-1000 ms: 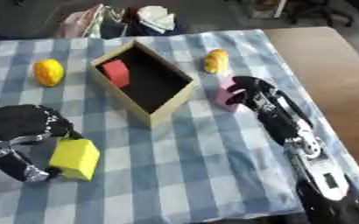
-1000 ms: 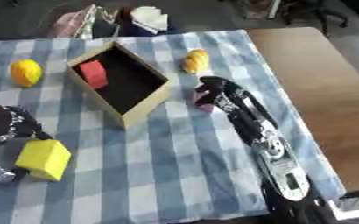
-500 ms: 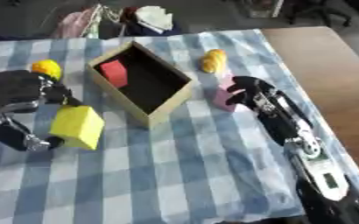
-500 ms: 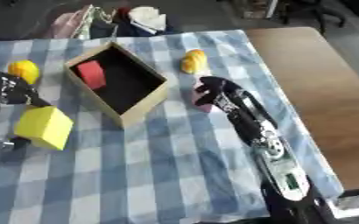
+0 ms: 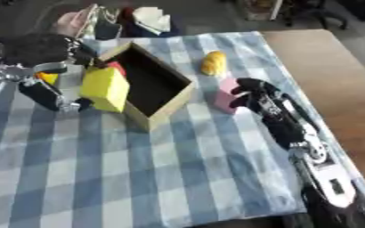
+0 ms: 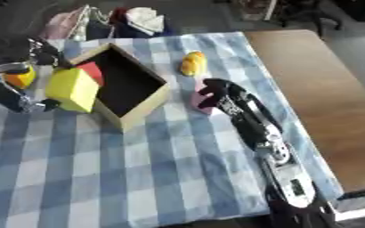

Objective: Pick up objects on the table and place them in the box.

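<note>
My left hand (image 5: pixel 39 62) is shut on a yellow block (image 5: pixel 104 87) and holds it in the air against the left wall of the open cardboard box (image 5: pixel 164 103). A red piece (image 6: pixel 91 71) lies inside the box at its left end. An orange ball (image 6: pixel 19 77) shows partly behind my left hand. A yellow rounded object (image 5: pixel 213 63) lies on the cloth to the right of the box. My right hand (image 5: pixel 256 93) hovers open near a pink block (image 5: pixel 225 89), with its dark fingers reaching toward the block's right side.
The checked blue cloth (image 5: pixel 139 178) covers the table; bare wood (image 5: pixel 334 80) runs along the right. Cloth items and bags (image 5: pixel 147 20) sit beyond the far edge. My right forearm (image 5: pixel 302 138) extends above the right part of the cloth.
My left hand has carried the yellow block up from the near left of the cloth to the box's left wall. The right hand has stayed near the pink block.
</note>
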